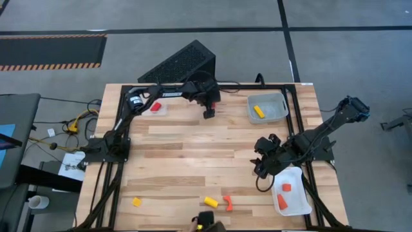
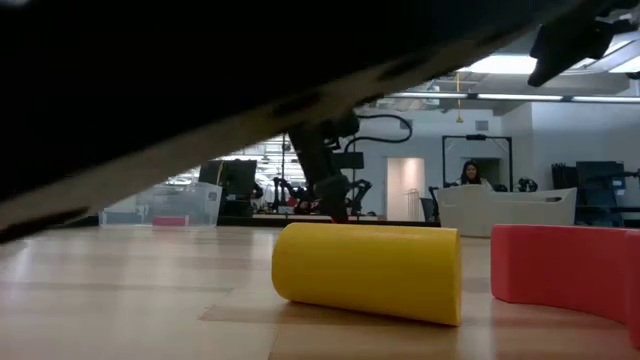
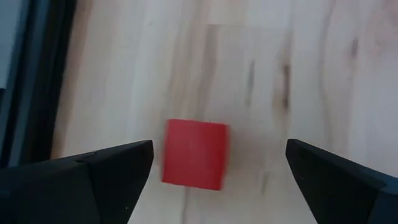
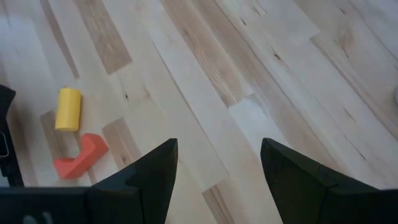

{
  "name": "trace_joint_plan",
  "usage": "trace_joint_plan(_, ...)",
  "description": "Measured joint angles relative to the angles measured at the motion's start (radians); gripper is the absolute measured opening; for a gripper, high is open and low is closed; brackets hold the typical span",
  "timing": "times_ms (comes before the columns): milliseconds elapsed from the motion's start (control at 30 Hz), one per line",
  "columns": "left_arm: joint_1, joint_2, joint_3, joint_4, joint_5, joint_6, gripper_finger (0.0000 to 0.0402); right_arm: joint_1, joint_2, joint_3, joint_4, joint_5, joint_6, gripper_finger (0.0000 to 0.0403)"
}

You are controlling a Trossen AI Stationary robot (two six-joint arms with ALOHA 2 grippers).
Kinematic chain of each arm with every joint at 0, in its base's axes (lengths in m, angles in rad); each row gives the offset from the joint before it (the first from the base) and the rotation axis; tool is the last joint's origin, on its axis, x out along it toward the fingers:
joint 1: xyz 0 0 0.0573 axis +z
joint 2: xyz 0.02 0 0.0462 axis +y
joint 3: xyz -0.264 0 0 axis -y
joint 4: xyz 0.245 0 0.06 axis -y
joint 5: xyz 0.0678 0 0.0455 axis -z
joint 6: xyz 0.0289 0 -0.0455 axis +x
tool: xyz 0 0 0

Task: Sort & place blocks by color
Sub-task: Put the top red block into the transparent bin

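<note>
Far-left tray (image 1: pixel 161 111): red block (image 1: pixel 155 107) (near-right tray (image 1: pixel 299 205): two orange).

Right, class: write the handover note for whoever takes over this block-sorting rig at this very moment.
Left gripper: fingers open, a red cube on the wood below it.
Right gripper: fingers open, empty, over bare table beside the white tray.
Done: red block in the clear tray; yellow block in the grey tray; two orange blocks in the white tray.
Left: yellow cube, yellow cylinder and orange curved piece lie loose; place the red cube too.
</note>
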Motion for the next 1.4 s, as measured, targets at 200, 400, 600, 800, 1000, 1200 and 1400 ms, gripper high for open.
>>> trace_joint_plan(200, 0.02, 0.008, 0.0, -0.001, 0.021, 0.005, 0.0258, 0.0, 0.0, 0.0, 0.006, 0.001, 0.0, 0.0255)
trace_joint_plan(400, 0.014, 0.009, 0.0, 0.01, 0.027, 0.016, 0.0105, 0.0, 0.0, 0.0, 0.011, 0.002, 0.0, 0.0255)
trace_joint_plan(600, 0.006, 0.007, 0.03, -0.07, -0.012, 0.014, 0.0096, 0.0, 0.0, 0.0, 0.013, 0.002, 0.001, 0.0255)
trace_joint_plan(800, 0.007, -0.075, 0.037, -0.16, -0.002, 0.022, 0.0096, 0.0, 0.0, 0.0, 0.018, 0.002, 0.007, 0.0255)
trace_joint_plan(1000, 0.0, -0.176, 0.037, -0.24, 0.036, 0.0, 0.0096, 0.0, 0.0, 0.0, 0.02, 0.002, 0.008, 0.0255)
trace_joint_plan(1200, -0.034, -0.353, -0.017, -0.299, 0.026, -0.027, 0.0096, 0.0, 0.0, 0.0, 0.025, 0.002, 0.011, 0.0255)
trace_joint_plan(1400, -0.002, -0.633, -0.205, -0.245, 0.085, -0.174, 0.0096, 0.0, 0.0, 0.0, 0.027, 0.003, 0.01, 0.0255)
